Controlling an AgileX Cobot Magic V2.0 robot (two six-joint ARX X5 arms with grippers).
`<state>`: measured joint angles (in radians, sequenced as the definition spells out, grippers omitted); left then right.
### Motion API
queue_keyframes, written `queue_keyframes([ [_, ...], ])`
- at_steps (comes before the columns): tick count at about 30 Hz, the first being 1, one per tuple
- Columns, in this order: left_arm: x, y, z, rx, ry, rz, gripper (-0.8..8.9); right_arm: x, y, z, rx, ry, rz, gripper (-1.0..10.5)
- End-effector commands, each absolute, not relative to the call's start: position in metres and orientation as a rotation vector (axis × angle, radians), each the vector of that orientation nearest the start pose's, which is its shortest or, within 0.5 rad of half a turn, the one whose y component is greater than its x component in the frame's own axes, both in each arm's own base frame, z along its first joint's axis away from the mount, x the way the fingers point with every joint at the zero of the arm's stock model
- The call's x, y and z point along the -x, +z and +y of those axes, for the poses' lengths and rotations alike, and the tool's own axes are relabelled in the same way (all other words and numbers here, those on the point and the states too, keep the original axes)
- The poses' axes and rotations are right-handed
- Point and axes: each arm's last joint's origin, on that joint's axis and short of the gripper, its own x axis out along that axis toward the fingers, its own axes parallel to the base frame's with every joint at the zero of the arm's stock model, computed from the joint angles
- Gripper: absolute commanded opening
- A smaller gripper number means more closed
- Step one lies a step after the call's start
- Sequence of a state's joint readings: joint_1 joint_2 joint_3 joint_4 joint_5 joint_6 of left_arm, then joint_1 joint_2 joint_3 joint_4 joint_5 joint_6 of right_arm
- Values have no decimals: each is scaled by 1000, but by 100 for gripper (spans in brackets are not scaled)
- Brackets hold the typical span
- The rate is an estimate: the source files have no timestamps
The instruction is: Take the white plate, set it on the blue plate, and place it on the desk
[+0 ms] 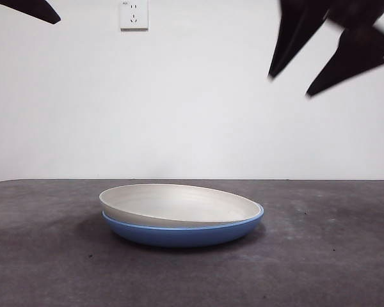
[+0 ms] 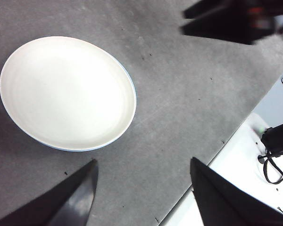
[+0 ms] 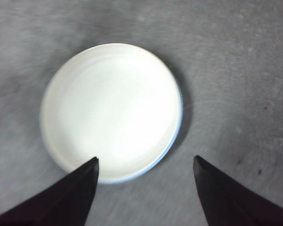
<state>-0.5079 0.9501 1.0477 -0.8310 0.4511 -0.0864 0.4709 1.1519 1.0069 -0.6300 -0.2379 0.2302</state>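
The white plate lies nested in the blue plate, slightly tilted, in the middle of the desk. My right gripper hangs open and empty high above the plates, to their right. In the right wrist view the right gripper is over the white plate, with a sliver of blue rim showing. My left gripper is open and empty, high and to the side of the white plate. It shows only as a black tip at the front view's top left corner.
A wall socket sits on the white wall behind the desk. In the left wrist view a white surface with black cables lies beyond the desk's edge. The right arm shows dark there too.
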Motion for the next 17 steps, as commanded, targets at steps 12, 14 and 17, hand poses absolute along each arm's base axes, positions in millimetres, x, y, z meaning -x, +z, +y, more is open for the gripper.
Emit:
queue_keyframes([
  [12,-147,341,-97,39,-899,783,312,-118,334,80,-86,768,888,317],
  [14,-147,341,-97,39,-899,783,312,-113,335,77,-86,770,879,317],
  [17,-147,341,-97,40,-899,784,312,-109,338,74,-88,775,854,317],
])
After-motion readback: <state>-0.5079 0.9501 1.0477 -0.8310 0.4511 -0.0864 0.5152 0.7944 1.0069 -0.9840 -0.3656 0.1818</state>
